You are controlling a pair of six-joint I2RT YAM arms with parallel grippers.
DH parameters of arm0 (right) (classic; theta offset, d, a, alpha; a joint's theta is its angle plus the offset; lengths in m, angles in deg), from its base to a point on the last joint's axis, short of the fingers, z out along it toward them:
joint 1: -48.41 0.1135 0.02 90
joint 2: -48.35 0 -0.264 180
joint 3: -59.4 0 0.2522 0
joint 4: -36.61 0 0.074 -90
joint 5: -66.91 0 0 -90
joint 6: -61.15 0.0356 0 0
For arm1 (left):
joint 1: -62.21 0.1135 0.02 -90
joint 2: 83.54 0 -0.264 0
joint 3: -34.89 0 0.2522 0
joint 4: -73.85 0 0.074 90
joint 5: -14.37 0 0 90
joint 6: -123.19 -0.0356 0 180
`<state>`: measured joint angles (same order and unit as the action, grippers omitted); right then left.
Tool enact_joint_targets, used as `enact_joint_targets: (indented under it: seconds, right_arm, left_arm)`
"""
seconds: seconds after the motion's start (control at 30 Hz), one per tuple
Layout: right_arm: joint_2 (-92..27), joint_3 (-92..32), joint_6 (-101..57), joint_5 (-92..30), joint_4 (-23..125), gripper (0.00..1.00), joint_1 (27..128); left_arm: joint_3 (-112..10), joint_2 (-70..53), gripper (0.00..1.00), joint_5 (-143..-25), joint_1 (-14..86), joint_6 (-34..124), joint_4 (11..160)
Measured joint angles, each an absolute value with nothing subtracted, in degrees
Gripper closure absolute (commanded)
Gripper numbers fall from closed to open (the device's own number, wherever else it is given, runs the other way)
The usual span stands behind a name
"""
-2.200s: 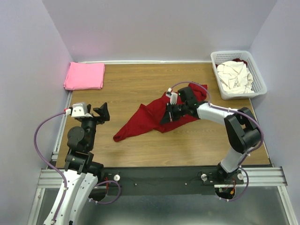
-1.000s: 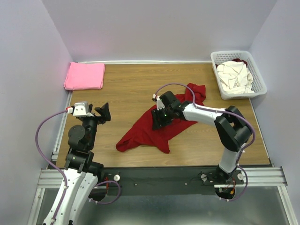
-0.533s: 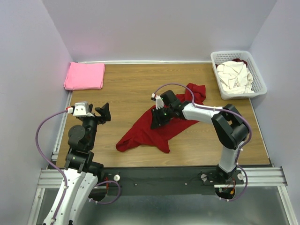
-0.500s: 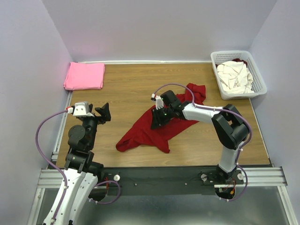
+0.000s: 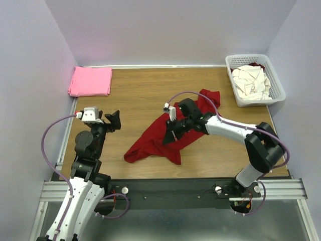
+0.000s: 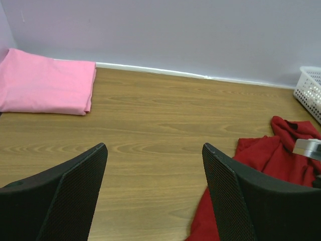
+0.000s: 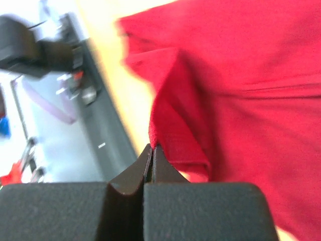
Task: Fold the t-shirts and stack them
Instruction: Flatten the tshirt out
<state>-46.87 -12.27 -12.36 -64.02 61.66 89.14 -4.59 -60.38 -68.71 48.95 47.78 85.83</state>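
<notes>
The dark red t-shirt lies crumpled in the middle of the table; it also shows in the left wrist view and fills the right wrist view. My right gripper is shut on a fold of this shirt and holds it slightly raised. A bright pink t-shirt lies folded at the back left, also in the left wrist view. Cream-white t-shirts fill the basket. My left gripper is open and empty, above the table's left side, well apart from the red shirt.
A white lattice basket stands at the back right corner, its edge showing in the left wrist view. Purple walls enclose the table on three sides. A metal rail runs along the near edge.
My right gripper has drawn back toward the near side with the red cloth in it, and its elbow has swung out to the right. The left gripper has shifted slightly right.
</notes>
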Motion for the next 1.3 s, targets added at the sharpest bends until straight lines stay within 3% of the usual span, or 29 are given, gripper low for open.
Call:
enact_joint_targets:
  seconds: [0.33, 0.57, 1.1, 1.3]
  right_arm:
    - [-38.45, -10.26, -12.87, -68.58, 69.27, 0.99, 98.15]
    - [-37.91, -9.80, -13.48, -67.86, 72.20, 0.99, 98.24]
    - [-39.24, -9.96, -15.07, -66.09, 73.62, 0.99, 98.74]
    - [-40.35, -10.33, -15.47, -65.83, 73.69, 0.99, 98.74]
  left_arm:
    - [-6.54, -50.50, 0.22, -77.47, 48.93, 48.92, 85.64]
    - [-13.44, -33.54, 0.21, -84.01, 44.69, 51.08, 88.46]
    - [-21.62, -5.67, 0.19, -81.37, 32.32, 51.01, 97.26]
    - [-23.61, 2.02, 0.24, -81.28, 30.02, 51.06, 97.18]
